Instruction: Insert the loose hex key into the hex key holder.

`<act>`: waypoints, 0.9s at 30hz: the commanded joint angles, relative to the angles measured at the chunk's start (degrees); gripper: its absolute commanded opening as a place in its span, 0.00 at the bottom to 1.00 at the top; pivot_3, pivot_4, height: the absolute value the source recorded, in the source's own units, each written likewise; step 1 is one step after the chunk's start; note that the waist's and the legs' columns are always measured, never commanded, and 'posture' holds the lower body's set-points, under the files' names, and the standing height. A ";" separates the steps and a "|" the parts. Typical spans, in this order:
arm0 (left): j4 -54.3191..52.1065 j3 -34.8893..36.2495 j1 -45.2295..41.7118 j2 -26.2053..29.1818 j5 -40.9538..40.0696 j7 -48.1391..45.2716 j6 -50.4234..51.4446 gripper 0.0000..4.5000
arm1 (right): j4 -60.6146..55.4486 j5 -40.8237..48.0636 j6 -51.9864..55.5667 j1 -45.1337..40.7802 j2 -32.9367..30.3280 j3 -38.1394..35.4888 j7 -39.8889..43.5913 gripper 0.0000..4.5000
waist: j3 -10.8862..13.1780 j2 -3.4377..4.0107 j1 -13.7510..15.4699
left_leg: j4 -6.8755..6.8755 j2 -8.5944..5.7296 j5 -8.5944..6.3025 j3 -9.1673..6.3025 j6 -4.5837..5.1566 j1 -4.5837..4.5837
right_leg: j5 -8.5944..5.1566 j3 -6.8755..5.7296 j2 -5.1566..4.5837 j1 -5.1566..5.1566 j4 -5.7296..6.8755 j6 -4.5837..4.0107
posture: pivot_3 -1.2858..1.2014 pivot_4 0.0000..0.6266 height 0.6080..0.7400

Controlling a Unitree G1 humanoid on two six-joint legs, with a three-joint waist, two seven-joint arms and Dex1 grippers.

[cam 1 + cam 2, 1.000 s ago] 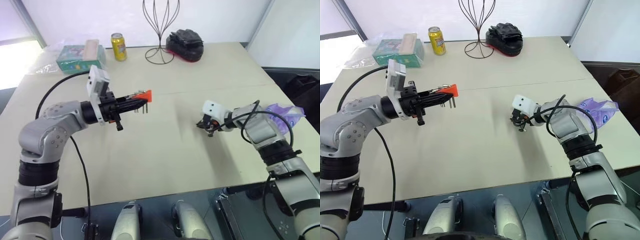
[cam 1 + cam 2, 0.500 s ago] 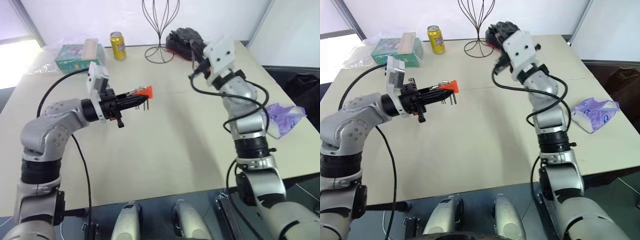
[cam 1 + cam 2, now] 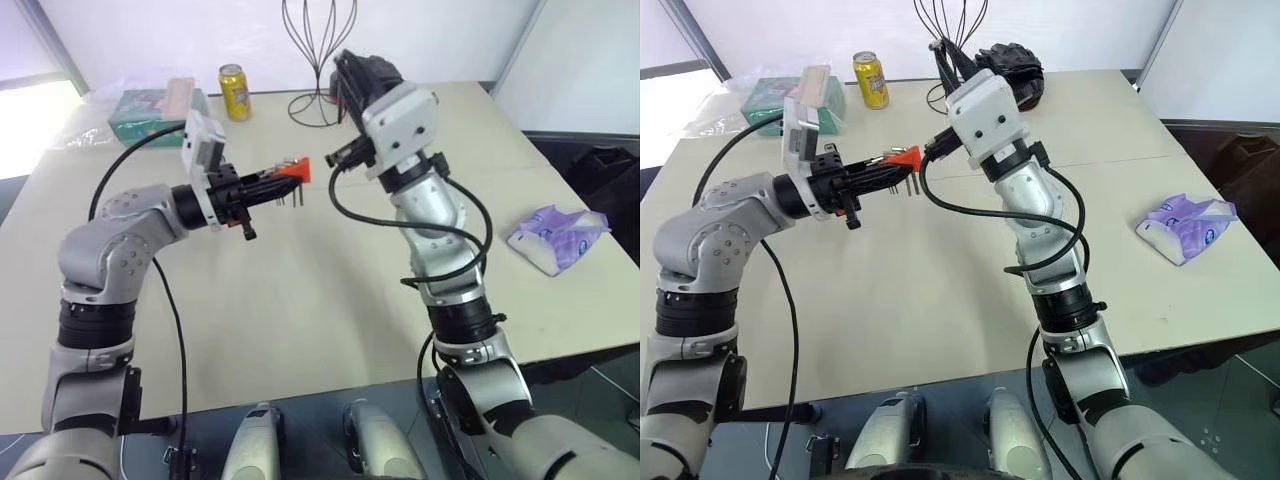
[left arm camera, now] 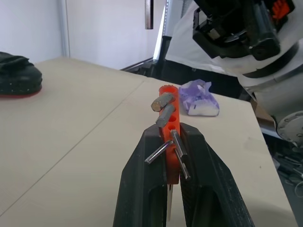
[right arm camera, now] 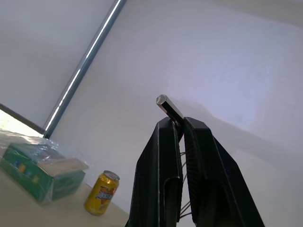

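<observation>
I am looking down over a wide pale beige counter (image 3: 300, 300) with a faint seam running across it, set in a room with white walls and a bright window at the far left. My left end effector (image 4: 173, 151) is hanging above the counter, pointing level toward the middle, its two black fingers clamped on the orange-red hex key holder (image 4: 169, 106), whose short dark keys are sticking out from the block. My right end effector (image 5: 176, 124) is raised beside it and tilting upward, fingers pressed together on the loose hex key (image 5: 169, 107); one grey faceted end of the key is poking out past the fingertips against the white wall. In the head views the right end effector is sitting just to the right of the holder, near it but apart.

Along the far edge of the counter I am seeing a yellow drink can (image 3: 236, 92), a green box (image 3: 150, 110) inside clear plastic wrap at the far left, a black wire stand (image 3: 318, 60) and a black padded thing (image 3: 1010, 65) with a red rim next to it. A purple-and-white plastic packet (image 3: 558, 238) is lying on the right side of the counter, well apart from both arms. Beyond the counter's right edge the floor is dark.
</observation>
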 commanded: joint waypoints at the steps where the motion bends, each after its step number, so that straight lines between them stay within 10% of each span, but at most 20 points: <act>1: -0.71 0.86 -1.69 -0.17 0.14 -0.13 -1.58 0.00 | -1.36 1.88 -1.25 -0.97 0.95 1.62 2.57 0.00 | 0.00 0.00 -0.01 | 0.00 0.00 0.00 0.00 0.00 0.00 | 0.00 0.00 0.00 0.00 0.00 0.00 | 0.52 0.24 1.00; 27: -0.56 1.55 -1.59 -0.18 0.58 0.40 -2.02 0.00 | -2.71 5.26 -0.29 0.73 0.86 3.68 9.49 0.00 | 0.00 0.00 0.01 | 0.00 0.00 0.00 -0.01 0.00 0.00 | 0.00 -0.01 0.00 0.00 0.00 0.00 | 0.52 0.24 1.00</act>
